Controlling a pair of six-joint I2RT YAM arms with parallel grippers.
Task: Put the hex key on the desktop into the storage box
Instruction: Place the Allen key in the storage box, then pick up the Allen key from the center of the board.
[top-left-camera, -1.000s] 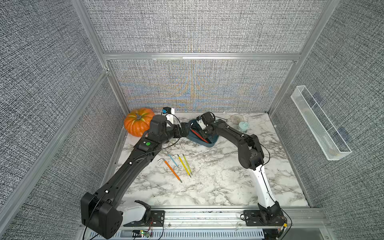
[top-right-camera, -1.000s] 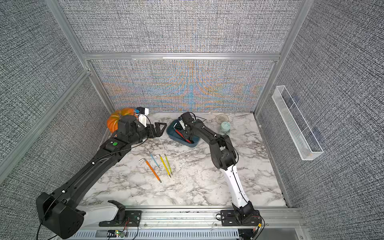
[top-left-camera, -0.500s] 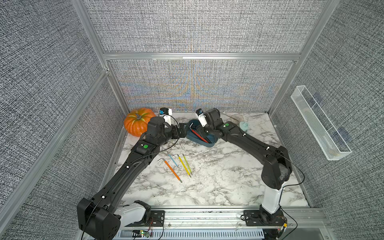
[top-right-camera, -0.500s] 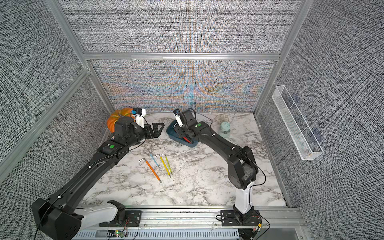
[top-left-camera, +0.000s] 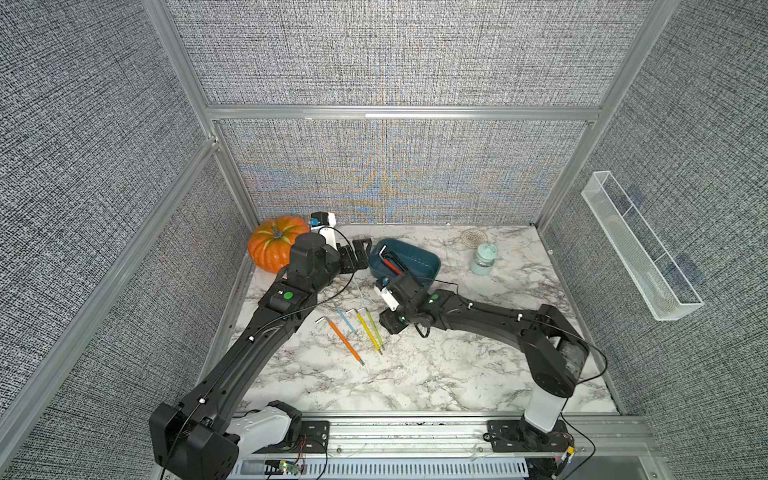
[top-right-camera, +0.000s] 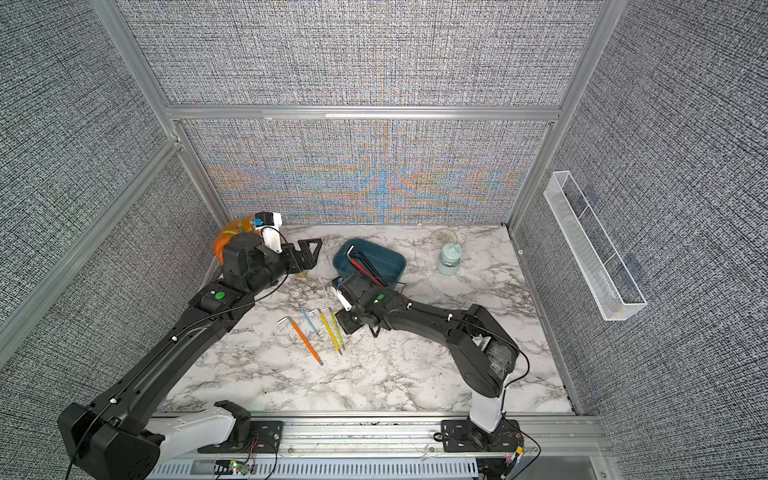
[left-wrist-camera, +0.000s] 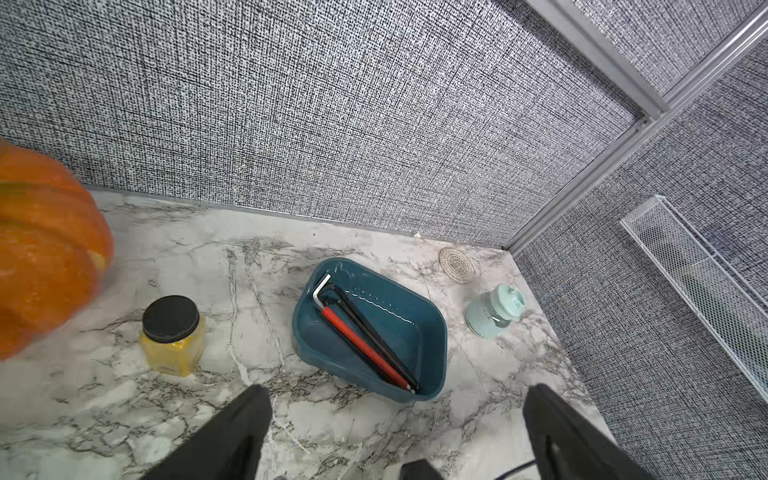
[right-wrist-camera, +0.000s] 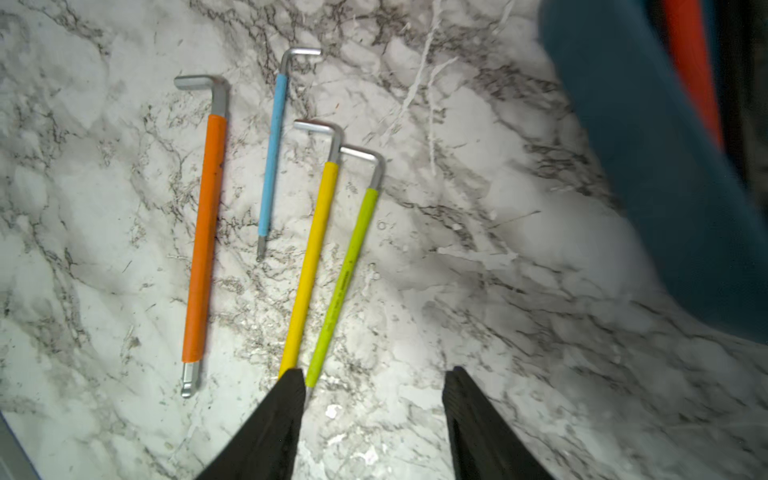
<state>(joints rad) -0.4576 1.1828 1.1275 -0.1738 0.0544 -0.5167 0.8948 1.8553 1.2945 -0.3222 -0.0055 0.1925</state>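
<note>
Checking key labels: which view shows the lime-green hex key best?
Right wrist view: the lime-green hex key lies close and sharp, bend and sleeve print visible. Both top views show only a thin sliver. Left wrist view misses it.

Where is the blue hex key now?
In a top view the blue key lies on the desktop left of centre, between the orange key and the yellow key, in front of the storage box.

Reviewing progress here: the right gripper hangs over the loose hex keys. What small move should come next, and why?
Probably shift the right gripper over the green hex key and lower to straddle it: the jaws stand open and empty, and that key lies on the desktop nearest them.
</note>
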